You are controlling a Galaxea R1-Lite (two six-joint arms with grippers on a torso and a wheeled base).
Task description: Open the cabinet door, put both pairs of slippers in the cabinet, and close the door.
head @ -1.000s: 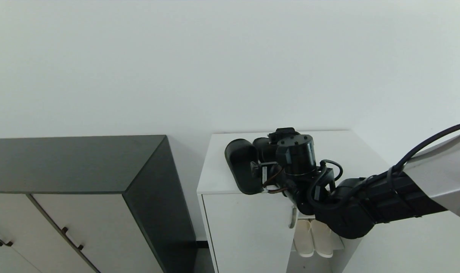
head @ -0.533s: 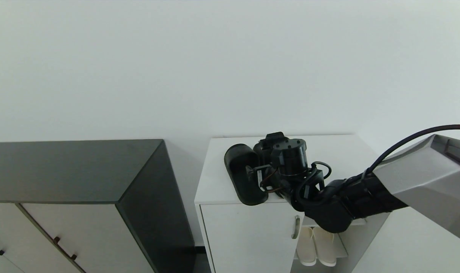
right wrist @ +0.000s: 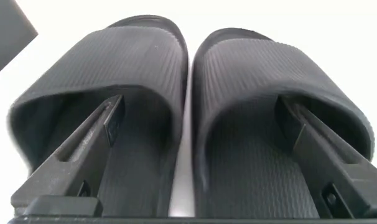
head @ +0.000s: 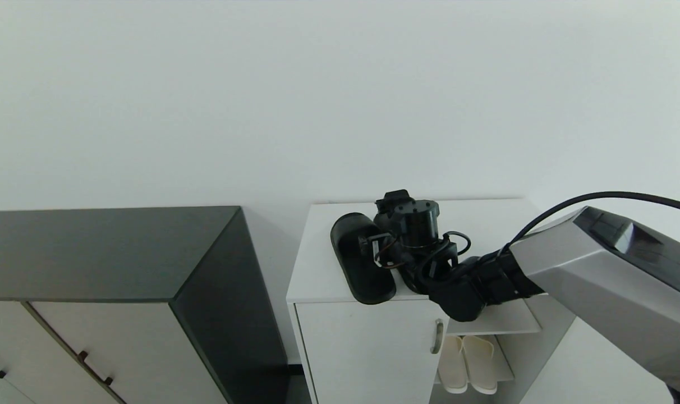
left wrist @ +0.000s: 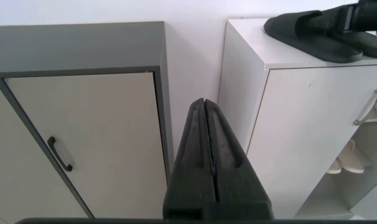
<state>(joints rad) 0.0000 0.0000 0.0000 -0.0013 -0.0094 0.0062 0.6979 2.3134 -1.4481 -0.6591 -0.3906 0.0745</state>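
Note:
A pair of black slippers lies side by side on top of the white cabinet, toes toward the wall. My right gripper is at them, open, with one finger under the strap of the left slipper and the other finger under the strap of the right slipper. A pair of white slippers rests on a low shelf in the cabinet's open right side. My left gripper is shut and empty, held low in front of the gap between the two cabinets.
A dark grey cabinet with pale doors stands left of the white one, separated by a narrow gap. The white cabinet's left door is closed, with a metal handle. A plain wall runs behind both.
The right arm has pushed farther over the cabinet top, sliding its gripper deeper onto the black slippers. The head view shifted slightly at first. The slippers stay in place.

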